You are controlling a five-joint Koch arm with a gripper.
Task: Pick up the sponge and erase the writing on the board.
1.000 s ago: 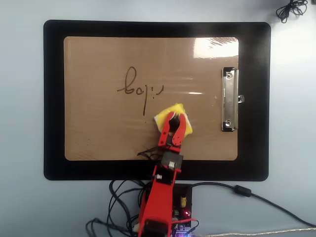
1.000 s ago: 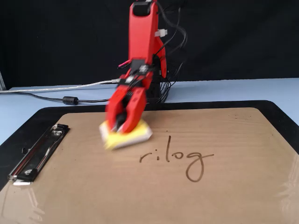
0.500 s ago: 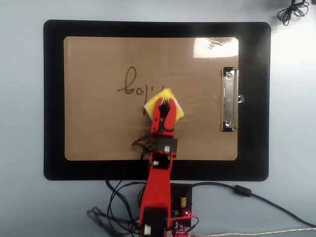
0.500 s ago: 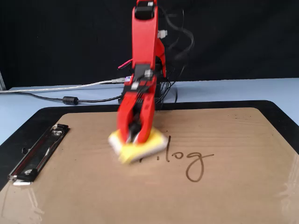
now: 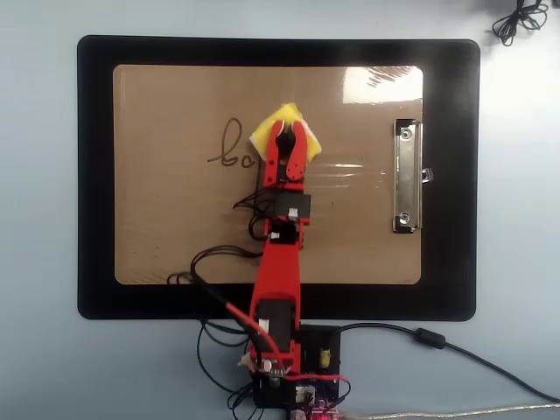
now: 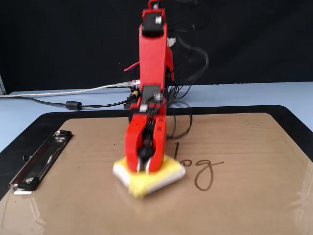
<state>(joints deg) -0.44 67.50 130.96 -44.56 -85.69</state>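
The yellow sponge (image 5: pixel 284 130) (image 6: pixel 156 177) lies flat on the brown board (image 5: pixel 175 227) (image 6: pixel 244 205), pressed down by my red gripper (image 5: pixel 286 134) (image 6: pixel 145 168), whose jaws are shut on the sponge's black knob. The sponge sits over the right end of the writing (image 5: pixel 230 150) in the overhead view. Only the letters left of the sponge show there. In the fixed view the writing (image 6: pixel 201 171) shows to the right of the sponge, and its first letters are hidden under the sponge and the gripper.
A black mat (image 5: pixel 96 175) frames the board. The silver clip (image 5: pixel 405 175) (image 6: pixel 36 161) lies on the board's right end in the overhead view. Cables (image 5: pixel 223 262) trail from the arm across the board's near part. A grey cable (image 6: pixel 63 104) runs on the table behind.
The gripper with the sponge slid across the board away from the arm's base, onto the writing. The first letters, seen one second ago, no longer show.
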